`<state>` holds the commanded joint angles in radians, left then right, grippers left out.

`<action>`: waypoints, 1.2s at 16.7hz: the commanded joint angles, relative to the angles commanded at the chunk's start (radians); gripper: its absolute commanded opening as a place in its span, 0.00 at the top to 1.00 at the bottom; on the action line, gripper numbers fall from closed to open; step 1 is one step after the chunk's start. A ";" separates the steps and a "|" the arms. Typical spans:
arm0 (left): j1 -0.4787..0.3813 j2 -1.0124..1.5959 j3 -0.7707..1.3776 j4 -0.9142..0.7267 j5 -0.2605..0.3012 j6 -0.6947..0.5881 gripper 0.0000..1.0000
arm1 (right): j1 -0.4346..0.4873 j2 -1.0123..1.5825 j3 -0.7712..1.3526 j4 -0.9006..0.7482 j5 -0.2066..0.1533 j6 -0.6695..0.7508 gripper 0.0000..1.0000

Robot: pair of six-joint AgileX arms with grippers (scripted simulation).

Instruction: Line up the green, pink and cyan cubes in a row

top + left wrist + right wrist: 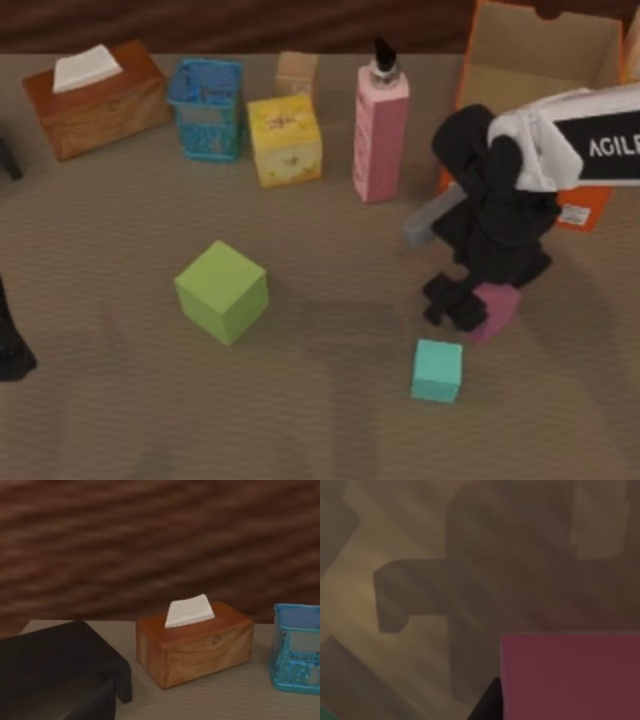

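Note:
The large green cube (222, 290) rests on the table left of centre. The small cyan cube (437, 370) lies toward the front right. Just behind it and to its right is the pink cube (498, 308), with my right gripper (478, 300) shut on it. In the right wrist view the pink cube (570, 675) fills the near corner, and one dark finger (487, 702) presses against its side; the other finger is hidden. My left gripper (12, 350) stays parked at the table's left edge.
Along the back stand a wooden tissue box (97, 98), a blue patterned container (208, 108), a yellow box (285, 140), a small tan box (297, 72), a tall pink bottle (380, 130) and an open orange carton (545, 60).

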<state>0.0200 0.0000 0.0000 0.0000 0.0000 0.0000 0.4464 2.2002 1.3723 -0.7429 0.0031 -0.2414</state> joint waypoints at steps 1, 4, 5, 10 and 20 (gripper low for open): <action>0.000 0.000 0.000 0.000 0.000 0.000 0.00 | -0.001 -0.027 0.007 -0.012 -0.006 0.004 1.00; 0.000 0.000 0.000 0.000 0.000 0.000 0.00 | 0.000 -0.044 0.032 -0.053 -0.006 0.005 1.00; 0.000 0.000 0.000 0.000 0.000 0.000 0.00 | 0.000 -0.057 0.048 -0.084 -0.006 0.005 1.00; 0.000 0.000 0.000 0.000 0.000 0.000 0.00 | 0.007 -0.133 0.128 -0.242 -0.007 0.002 1.00; 0.000 0.000 0.000 0.000 0.000 0.000 0.00 | 0.064 -0.121 0.161 -0.271 -0.003 0.165 1.00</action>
<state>0.0200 0.0000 0.0000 0.0000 0.0000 0.0000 0.5103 2.0793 1.5332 -1.0134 0.0001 -0.0768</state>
